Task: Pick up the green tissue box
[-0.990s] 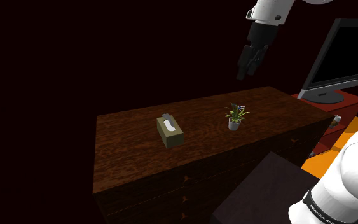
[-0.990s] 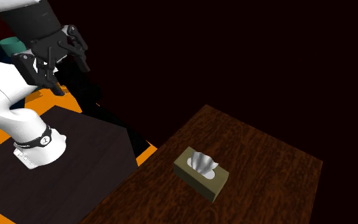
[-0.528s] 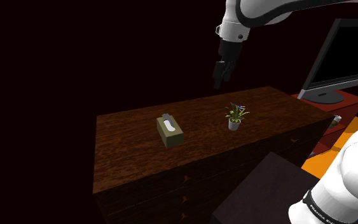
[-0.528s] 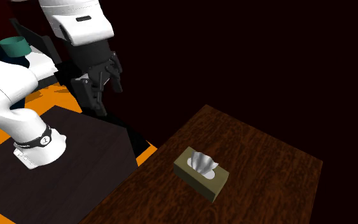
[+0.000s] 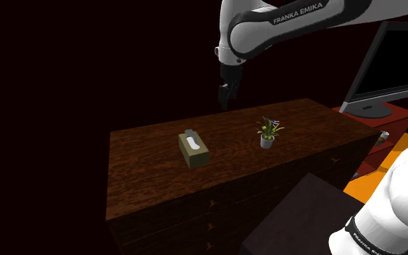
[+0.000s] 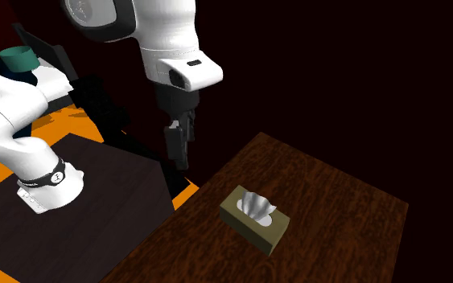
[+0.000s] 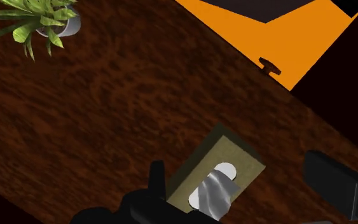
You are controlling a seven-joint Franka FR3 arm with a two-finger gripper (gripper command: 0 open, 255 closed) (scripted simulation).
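so the gripper (image 5: pixel 225 100) hangs high above the far edge of the worktop (image 5: pixel 144 170), nothing in it, fingers (image 7: pixel 156 179) spread wide. the olive-green tissue box (image 5: pixel 193 148) lies flat near the middle of the dark wood top, well below the hand and off toward the shoulder view's left.

in the wrist view the box sits skewed to the line between the fingers. so i'd say the trick is: slide over until the box is centred, twist the wrist so the fingers face its two long sides, then drop straight down and close across the narrow width, low on the sides. don't pinch the white tissue (image 7: pixel 212 191) poking out of the slot, i reckon it'd just pull out.

other stuff: a small potted plant (image 5: pixel 269 133) stands well apart from the box toward the shoulder view's right, on the other side of the hand, so it shouldn't get in the way. the monitor (image 5: pixel 392 61) is way off to the side. nothing touches the box.
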